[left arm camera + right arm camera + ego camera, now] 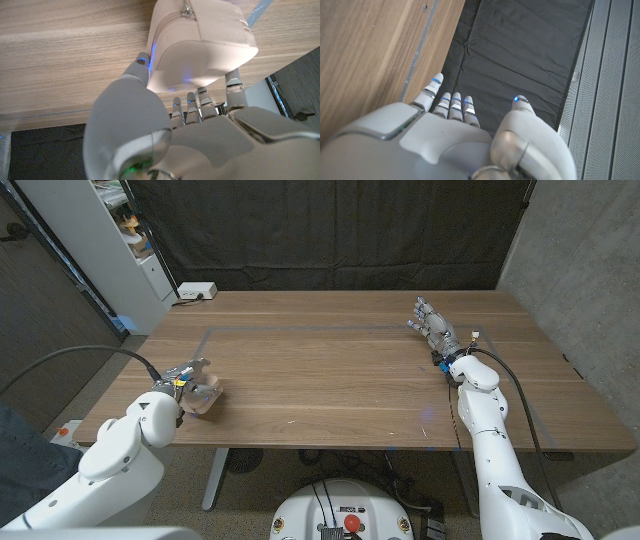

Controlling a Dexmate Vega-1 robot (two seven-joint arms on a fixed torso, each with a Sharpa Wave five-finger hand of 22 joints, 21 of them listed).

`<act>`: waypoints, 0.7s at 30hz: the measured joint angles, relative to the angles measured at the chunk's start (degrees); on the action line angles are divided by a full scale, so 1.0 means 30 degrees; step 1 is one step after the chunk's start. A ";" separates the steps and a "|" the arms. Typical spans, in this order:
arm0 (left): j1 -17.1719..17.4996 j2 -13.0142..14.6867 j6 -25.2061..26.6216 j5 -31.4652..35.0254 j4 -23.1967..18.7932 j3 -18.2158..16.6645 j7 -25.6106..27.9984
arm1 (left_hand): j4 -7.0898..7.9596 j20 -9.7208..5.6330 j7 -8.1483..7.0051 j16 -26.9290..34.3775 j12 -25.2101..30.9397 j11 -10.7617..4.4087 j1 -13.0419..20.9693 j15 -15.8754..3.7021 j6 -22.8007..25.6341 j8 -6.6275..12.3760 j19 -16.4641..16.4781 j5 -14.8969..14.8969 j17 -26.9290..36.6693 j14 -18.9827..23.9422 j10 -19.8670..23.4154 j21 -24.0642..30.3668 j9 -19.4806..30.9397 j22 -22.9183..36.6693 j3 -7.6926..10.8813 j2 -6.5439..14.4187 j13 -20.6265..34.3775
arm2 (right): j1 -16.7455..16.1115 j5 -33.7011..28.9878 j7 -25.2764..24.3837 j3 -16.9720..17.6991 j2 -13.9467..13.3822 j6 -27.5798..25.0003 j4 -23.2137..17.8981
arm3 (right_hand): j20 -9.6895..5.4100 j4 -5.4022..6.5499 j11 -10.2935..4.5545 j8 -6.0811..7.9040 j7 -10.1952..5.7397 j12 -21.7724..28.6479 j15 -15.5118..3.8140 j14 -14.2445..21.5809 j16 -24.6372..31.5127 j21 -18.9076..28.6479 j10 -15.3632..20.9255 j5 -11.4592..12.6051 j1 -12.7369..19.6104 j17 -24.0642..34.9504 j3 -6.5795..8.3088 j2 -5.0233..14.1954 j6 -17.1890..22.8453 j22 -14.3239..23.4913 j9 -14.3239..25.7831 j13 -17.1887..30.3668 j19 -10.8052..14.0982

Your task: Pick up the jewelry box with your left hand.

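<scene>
Near the table's point(330, 370) front-left corner sat the jewelry box point(207, 395) — a small pale pink thing with rounded corners, soft-looking and a bit puffy; the left wrist view showed it better point(200, 45), with a zipper seam running round the side and a little metal pull on top; the surface looked smooth, kinda leatherette. The left hand point(184, 377) was wrapped around it, thumb against one side of the box and the other fingers point(235, 87) reaching along the opposite side, so the box was pinched between them; whether it was lifted clear of the wood or touching it, I couldn't tell. The hand's shell was glossy grey-white plastic with small blue lights at the fingertips.

The right hand point(434, 325) was well apart, over by the far-right part of the table, holding nothing; in its own wrist view point(455, 130) the fingers lay close side by side with the thumb set off from them. The tabletop was warm brown wood with long straight grain — a faint rectangular outline point(300, 330) was marked on it; behind hung a wrinkled black cloth point(330, 230); a white power strip point(195, 291) lay at the back-left corner.
</scene>
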 measured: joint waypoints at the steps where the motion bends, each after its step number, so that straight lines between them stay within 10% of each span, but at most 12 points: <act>1: 0.0035 0.0027 -0.0001 0.0031 -0.0063 -0.0073 -0.0020 | 0.0000 0.0000 0.0000 0.0000 0.0000 0.0000 0.0000 -0.0003 0.0000 0.0000 0.0000 -0.0003 -0.0001 0.0002 0.0000 -0.0001 0.0000 0.0000 0.0000 0.0000 0.0000 | 0.0000 0.0003 -0.0001 0.0007 0.0000 0.0000 -0.0004 | 0.0000 0.0000 0.0000 0.0000 0.0000 0.0000 0.0000 0.0000 0.0000 0.0000 0.0000 0.0000 0.0000 0.0000 0.0000 0.0000 0.0000 0.0000 0.0000 0.0000 0.0000; 21: 0.0347 0.0319 0.0016 0.0832 -0.0883 -0.0568 -0.0648 | 0.0029 -0.0093 -0.0101 0.0142 0.0144 0.0025 0.0000 0.0048 0.0302 0.0000 0.0102 -0.0072 0.0074 0.0149 0.0171 -0.0039 0.0095 0.0002 -0.0244 0.0000 0.0088 | -0.0156 0.0175 0.0012 0.0166 0.0058 0.0061 -0.0238 | -0.0001 0.0000 0.0000 0.0000 0.0000 0.0000 -0.0001 -0.0001 0.0000 0.0000 0.0000 -0.0002 0.0000 0.0000 0.0001 0.0000 0.0000 -0.0001 -0.0001 0.0000 -0.0001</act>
